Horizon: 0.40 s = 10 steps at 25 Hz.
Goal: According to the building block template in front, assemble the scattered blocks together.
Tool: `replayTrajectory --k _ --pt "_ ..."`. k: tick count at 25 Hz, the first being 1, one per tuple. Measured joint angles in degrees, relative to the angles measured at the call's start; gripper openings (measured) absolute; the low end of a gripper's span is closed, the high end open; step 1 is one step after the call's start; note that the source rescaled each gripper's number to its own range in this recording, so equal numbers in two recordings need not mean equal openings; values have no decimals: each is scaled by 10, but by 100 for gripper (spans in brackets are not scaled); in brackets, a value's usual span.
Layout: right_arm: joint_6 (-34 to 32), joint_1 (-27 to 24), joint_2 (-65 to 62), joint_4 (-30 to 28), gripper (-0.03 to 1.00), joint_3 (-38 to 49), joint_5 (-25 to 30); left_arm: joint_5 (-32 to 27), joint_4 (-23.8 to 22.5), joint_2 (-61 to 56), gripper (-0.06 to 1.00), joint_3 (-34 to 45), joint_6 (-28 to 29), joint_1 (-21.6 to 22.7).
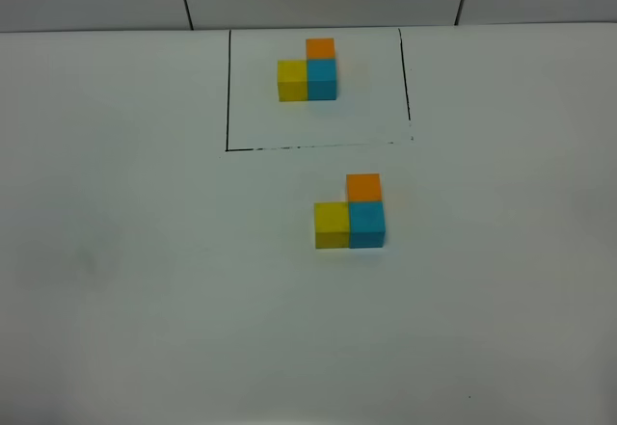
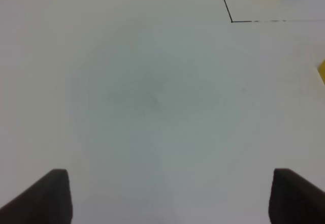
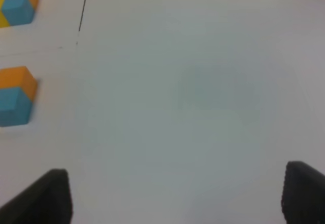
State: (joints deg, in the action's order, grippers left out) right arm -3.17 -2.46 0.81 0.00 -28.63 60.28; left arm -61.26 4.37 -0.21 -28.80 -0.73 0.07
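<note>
Nearest you in the high view is bare white table (image 1: 145, 329); neither arm shows there. Each wrist view gives you the two dark fingertips spread wide at the frame corners with only table between them, so the left gripper (image 2: 170, 196) and right gripper (image 3: 177, 196) both stand open and hold nothing.

Just right of centre, you find the three loose blocks pushed together in an L: yellow block (image 1: 332, 225) at 9 o'clock of the blue block (image 1: 367, 224), touching it, and the orange block (image 1: 363, 187) at 12 o'clock of the blue, touching too.

Farther off, at 12 o'clock of that cluster and apart from it, the template (image 1: 308, 70) sits inside the black frame (image 1: 228, 88) with the same layout: yellow left, blue right, orange behind blue.
</note>
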Motion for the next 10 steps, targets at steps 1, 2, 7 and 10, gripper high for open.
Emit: replayTrajectory --k 1,2,7,10 --pt "0 0 0 0 69 0 0 0 0 0 67 0 0 0" --pt "0 0 0 0 69 0 0 0 0 0 67 0 2 0" --pt "0 0 0 0 69 0 0 0 0 0 67 0 2 0" --pt "0 0 0 0 69 0 0 0 0 0 67 0 2 0"
